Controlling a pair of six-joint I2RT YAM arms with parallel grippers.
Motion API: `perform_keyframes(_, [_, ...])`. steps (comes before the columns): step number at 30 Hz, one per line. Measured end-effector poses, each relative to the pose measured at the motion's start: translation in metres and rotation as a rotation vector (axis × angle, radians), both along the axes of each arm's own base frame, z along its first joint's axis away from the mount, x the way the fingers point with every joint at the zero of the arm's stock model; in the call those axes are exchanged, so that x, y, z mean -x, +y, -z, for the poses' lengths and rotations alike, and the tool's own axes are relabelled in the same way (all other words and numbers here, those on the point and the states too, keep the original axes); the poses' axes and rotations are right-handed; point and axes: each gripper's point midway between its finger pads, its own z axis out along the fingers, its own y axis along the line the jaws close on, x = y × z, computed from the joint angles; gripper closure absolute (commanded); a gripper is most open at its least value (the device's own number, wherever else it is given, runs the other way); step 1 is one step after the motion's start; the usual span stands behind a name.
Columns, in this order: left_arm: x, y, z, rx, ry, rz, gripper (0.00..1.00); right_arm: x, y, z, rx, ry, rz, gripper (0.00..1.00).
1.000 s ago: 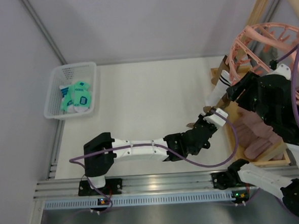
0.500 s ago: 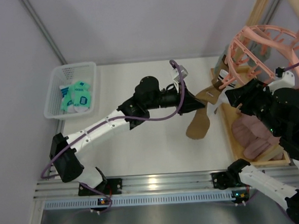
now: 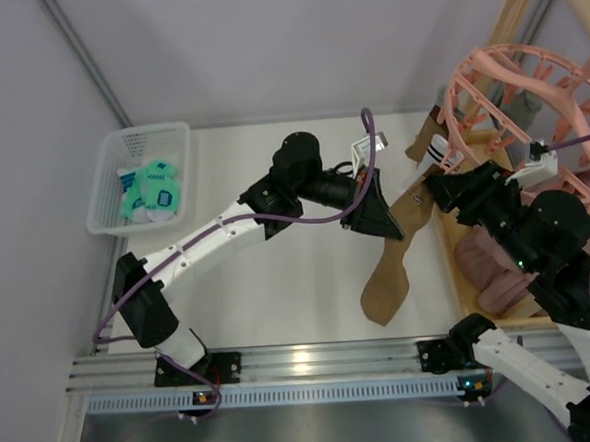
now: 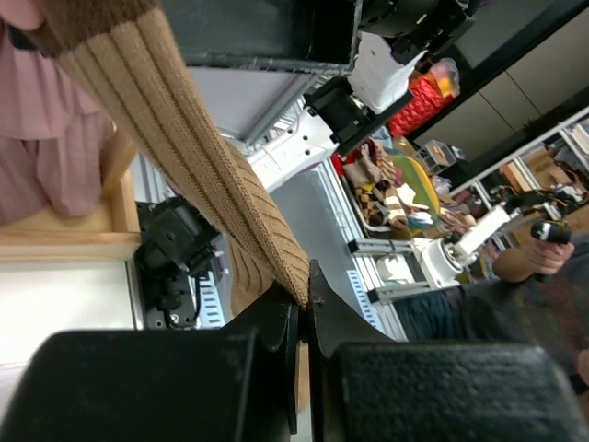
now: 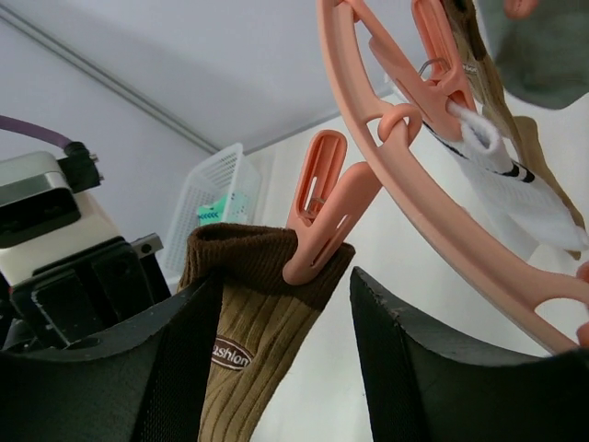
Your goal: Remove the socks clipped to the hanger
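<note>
A brown ribbed sock (image 3: pixel 385 288) hangs from a salmon-pink clip (image 5: pixel 317 219) of the round hanger (image 3: pixel 486 69). The clip bites the sock's dark cuff (image 5: pixel 247 250). My left gripper (image 3: pixel 382 219) is shut on the brown sock (image 4: pixel 198 175) partway down it, the knit pinched between the black jaws. My right gripper (image 5: pixel 287 287) is open, one finger on each side of the clip and cuff, neither touching. A white sock with dark stripes (image 5: pixel 517 195) is clipped further along the ring (image 5: pixel 433 207). Mint-green socks (image 3: pixel 151 190) lie in the basket.
The white mesh basket (image 3: pixel 108 187) stands at the table's far left. A wooden frame (image 3: pixel 523 12) carries the hanger at the right. Pink cloth (image 3: pixel 493 269) lies on its wooden base (image 3: pixel 456 271). The rail with the arm bases (image 3: pixel 314 365) runs along the near edge.
My left arm lifted and turned, still holding the brown sock. My right gripper came in around the clip. The hanger shifted.
</note>
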Motion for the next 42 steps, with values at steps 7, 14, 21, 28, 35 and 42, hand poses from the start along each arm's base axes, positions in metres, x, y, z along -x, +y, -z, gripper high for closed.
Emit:
perform_keyframes(7, [0.006, 0.002, 0.003, -0.024, 0.033, 0.042, 1.0, 0.01, -0.011, -0.013, -0.08, -0.098, 0.028, 0.31])
perform_keyframes(14, [0.0, -0.002, 0.003, -0.026, 0.042, 0.004, 1.0, 0.014, -0.021, -0.007, -0.112, -0.113, 0.07, 0.33])
perform_keyframes(21, [-0.029, -0.02, 0.056, -0.084, -0.017, -0.275, 1.0, 0.01, -0.03, -0.019, -0.129, -0.03, 0.144, 0.36])
perform_keyframes(28, [-0.042, -0.05, 0.099, -0.177, -0.245, -0.602, 1.0, 0.001, -0.031, -0.046, -0.106, 0.05, 0.185, 0.38])
perform_keyframes(35, [-0.068, -0.045, 0.109, -0.258, -0.453, -0.971, 1.0, -0.009, -0.031, -0.027, 0.011, 0.207, 0.224, 0.4])
perform_keyframes(42, [-0.097, -0.02, 0.132, -0.429, -0.662, -1.335, 1.0, -0.008, -0.04, -0.001, 0.095, 0.302, 0.27, 0.46])
